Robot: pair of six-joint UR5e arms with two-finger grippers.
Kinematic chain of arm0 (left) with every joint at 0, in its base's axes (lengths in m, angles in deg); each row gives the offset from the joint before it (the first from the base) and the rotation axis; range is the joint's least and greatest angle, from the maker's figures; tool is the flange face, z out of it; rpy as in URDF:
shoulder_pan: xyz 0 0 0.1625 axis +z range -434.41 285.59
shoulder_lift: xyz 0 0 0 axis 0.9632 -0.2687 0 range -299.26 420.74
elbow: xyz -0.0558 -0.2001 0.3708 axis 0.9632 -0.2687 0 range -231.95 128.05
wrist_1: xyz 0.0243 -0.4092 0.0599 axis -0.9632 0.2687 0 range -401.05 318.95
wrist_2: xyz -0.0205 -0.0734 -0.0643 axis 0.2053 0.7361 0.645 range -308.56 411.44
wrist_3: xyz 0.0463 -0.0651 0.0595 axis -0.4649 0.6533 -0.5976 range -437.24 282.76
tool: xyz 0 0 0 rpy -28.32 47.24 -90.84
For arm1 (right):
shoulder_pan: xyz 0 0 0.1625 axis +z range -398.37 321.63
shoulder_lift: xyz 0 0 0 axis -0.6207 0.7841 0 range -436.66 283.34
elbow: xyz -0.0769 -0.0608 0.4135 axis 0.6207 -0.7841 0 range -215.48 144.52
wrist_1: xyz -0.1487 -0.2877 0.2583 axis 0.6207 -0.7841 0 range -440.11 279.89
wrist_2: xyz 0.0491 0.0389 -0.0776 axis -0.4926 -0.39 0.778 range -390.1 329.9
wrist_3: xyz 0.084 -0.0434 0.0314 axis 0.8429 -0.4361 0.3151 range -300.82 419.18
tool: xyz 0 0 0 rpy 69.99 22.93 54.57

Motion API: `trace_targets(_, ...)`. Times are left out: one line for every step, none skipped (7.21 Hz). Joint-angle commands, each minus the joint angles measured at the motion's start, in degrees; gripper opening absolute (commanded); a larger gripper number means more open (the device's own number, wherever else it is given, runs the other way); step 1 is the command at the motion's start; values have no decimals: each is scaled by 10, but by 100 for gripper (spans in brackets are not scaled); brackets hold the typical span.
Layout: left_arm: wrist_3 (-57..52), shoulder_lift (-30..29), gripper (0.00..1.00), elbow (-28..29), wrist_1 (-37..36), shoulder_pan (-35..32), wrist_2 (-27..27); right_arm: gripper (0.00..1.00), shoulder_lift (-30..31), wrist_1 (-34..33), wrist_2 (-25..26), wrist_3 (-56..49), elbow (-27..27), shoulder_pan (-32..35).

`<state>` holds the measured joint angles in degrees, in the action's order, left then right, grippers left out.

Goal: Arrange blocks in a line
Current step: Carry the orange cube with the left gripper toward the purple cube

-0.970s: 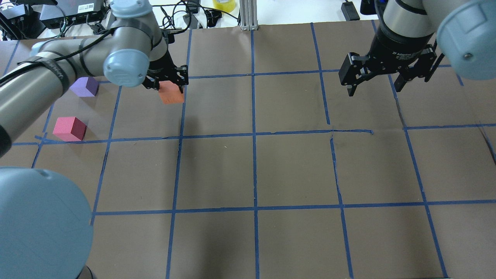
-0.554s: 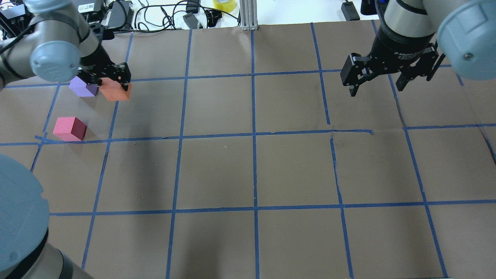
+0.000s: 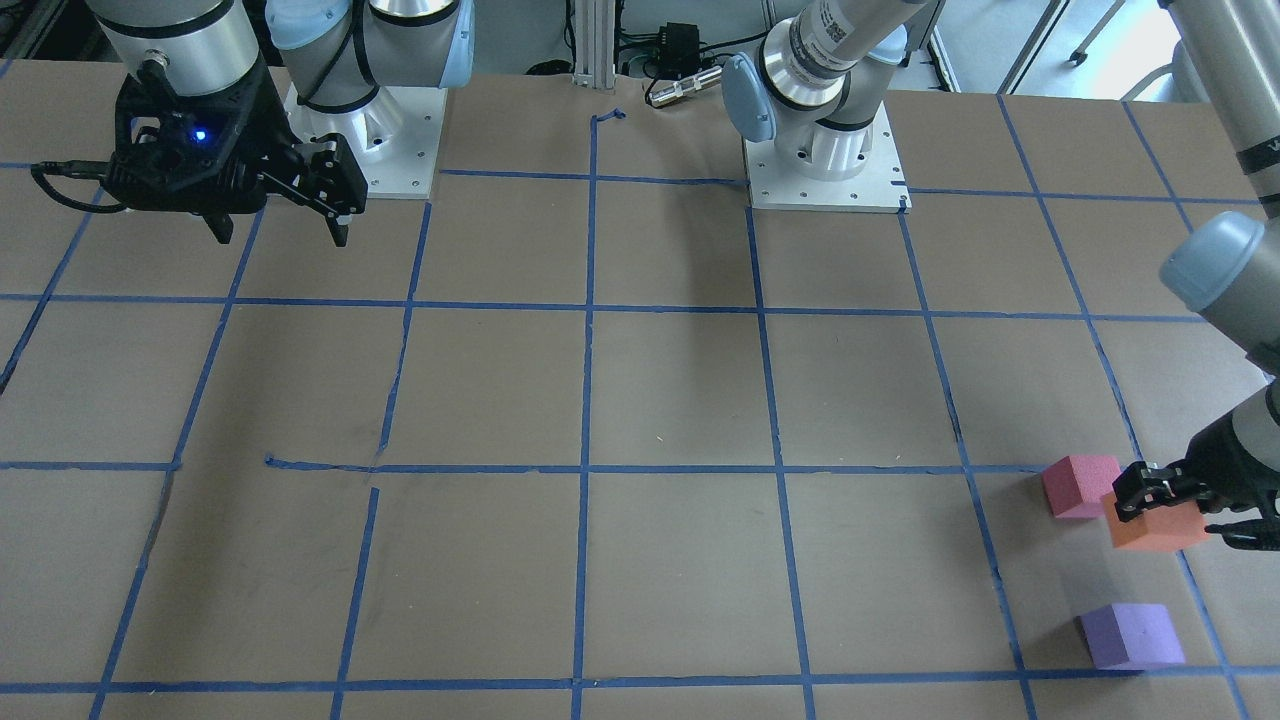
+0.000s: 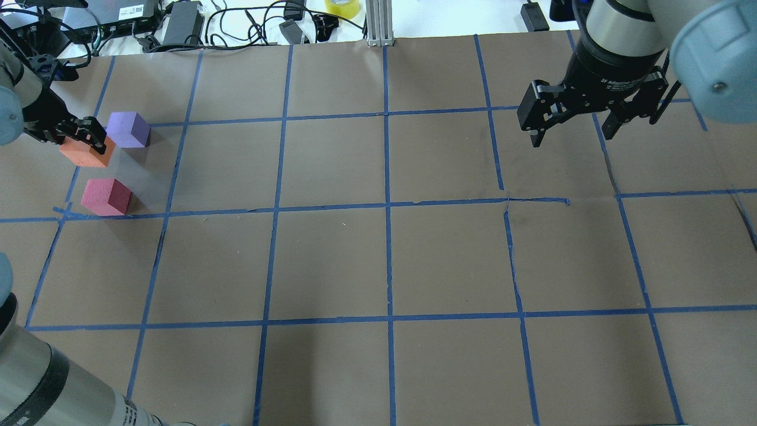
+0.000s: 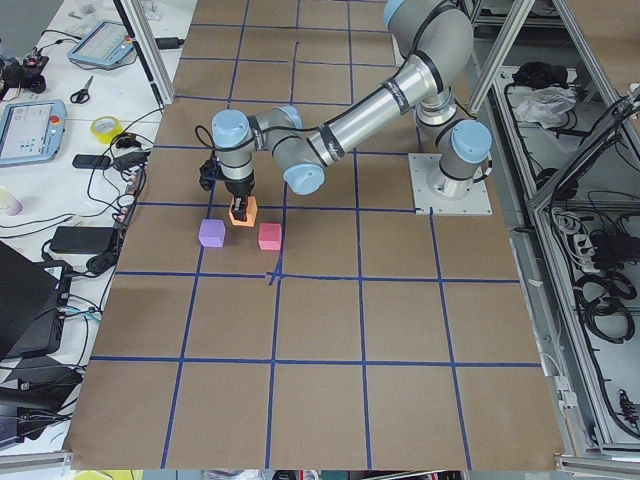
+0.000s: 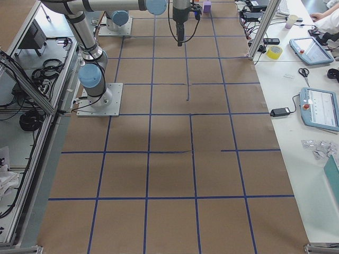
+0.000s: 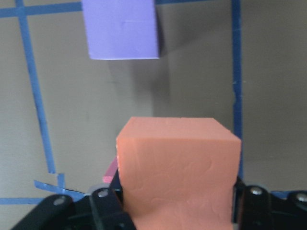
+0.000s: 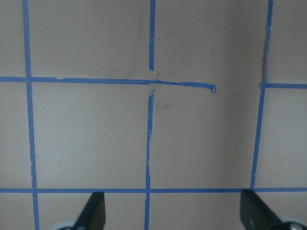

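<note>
Orange block (image 4: 84,152) in left fingers (image 4: 94,134); purple block (image 4: 127,129), pink block (image 4: 105,196) near

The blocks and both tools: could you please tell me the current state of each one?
orange block: gripped by the left tool, off to one side of the other two blocks; it is held clear of the table.
purple block: resting free on the table.
pinkish-red block: resting free on the table.
left tool: shut on the orange block.
right tool: open, empty, held above the table.
</note>
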<state>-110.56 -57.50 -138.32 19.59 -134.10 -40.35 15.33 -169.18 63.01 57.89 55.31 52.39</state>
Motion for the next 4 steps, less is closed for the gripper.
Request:
trace_targets(-2, -24, 0, 19, -5, 14, 6, 100, 0, 0, 0, -1, 4, 0)
trace_targets(8, -30, 0, 19, -4, 14, 13, 100, 0, 0, 0, -2, 4, 0)
trace_targets(16, -30, 0, 21, -4, 13, 36, 100, -1, 0, 0, -6, 5, 0)
trace_targets(17, -31, 0, 21, -4, 13, 54, 100, -1, 0, 0, -6, 5, 0)
